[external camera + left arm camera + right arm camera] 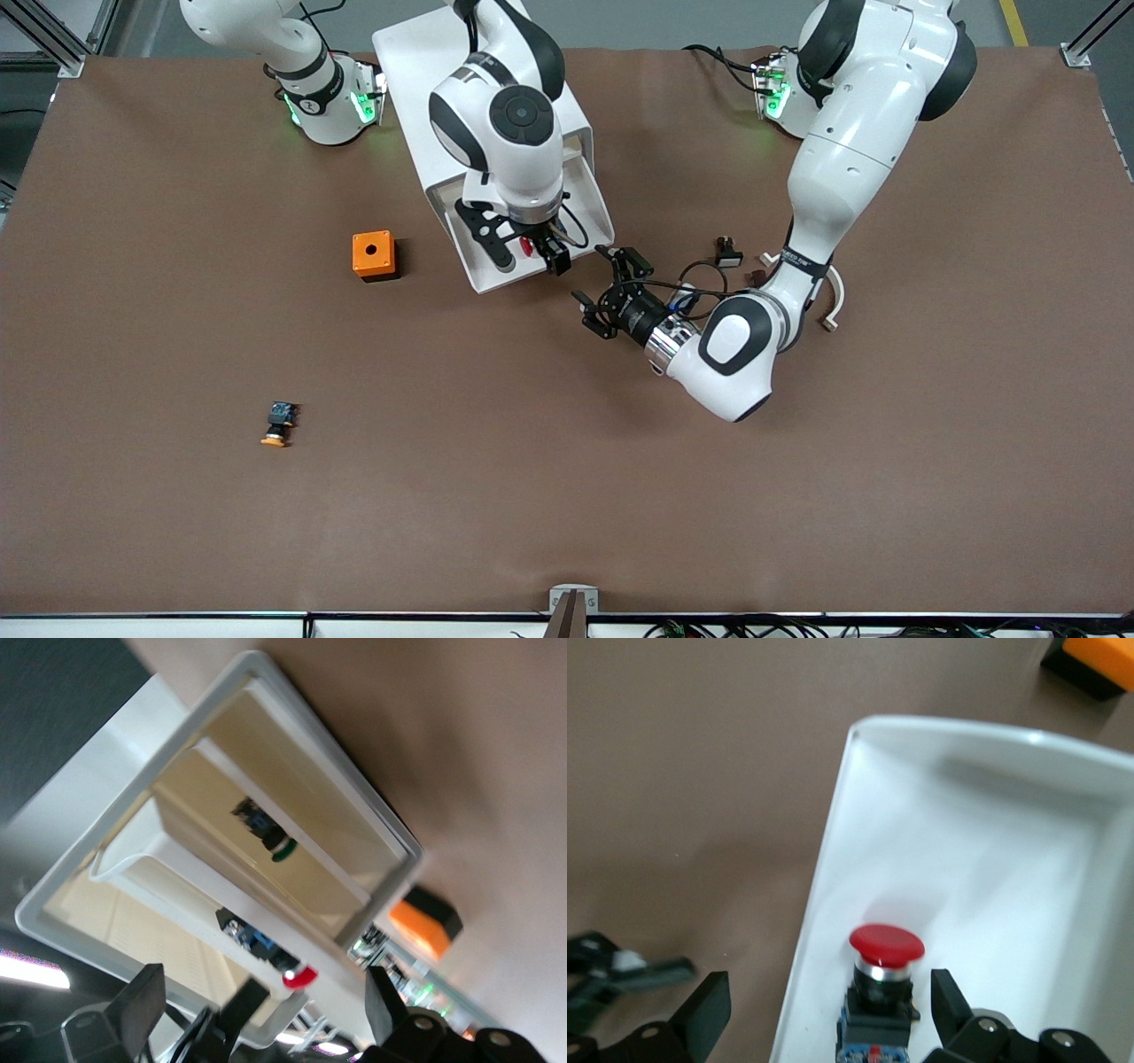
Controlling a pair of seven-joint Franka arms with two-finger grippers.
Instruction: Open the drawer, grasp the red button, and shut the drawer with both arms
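The white cabinet (416,71) has its top drawer (490,281) pulled out toward the front camera. The red-capped button (529,245) lies in that drawer. My right gripper (530,257) hangs open over the drawer. In the right wrist view the button (886,946) sits between the open fingers, one finger (707,1008) outside the drawer wall (833,842) and the other inside. My left gripper (592,273) is open and empty, beside the drawer's front corner and pointing at it. The left wrist view shows the drawer (168,881) and the button (299,976).
An orange cube (373,255) stands beside the cabinet toward the right arm's end. An orange-yellow-capped button (280,424) lies nearer the front camera. A green-capped button (282,850) sits in another drawer. Small black (727,255) and white (833,306) parts lie by the left arm.
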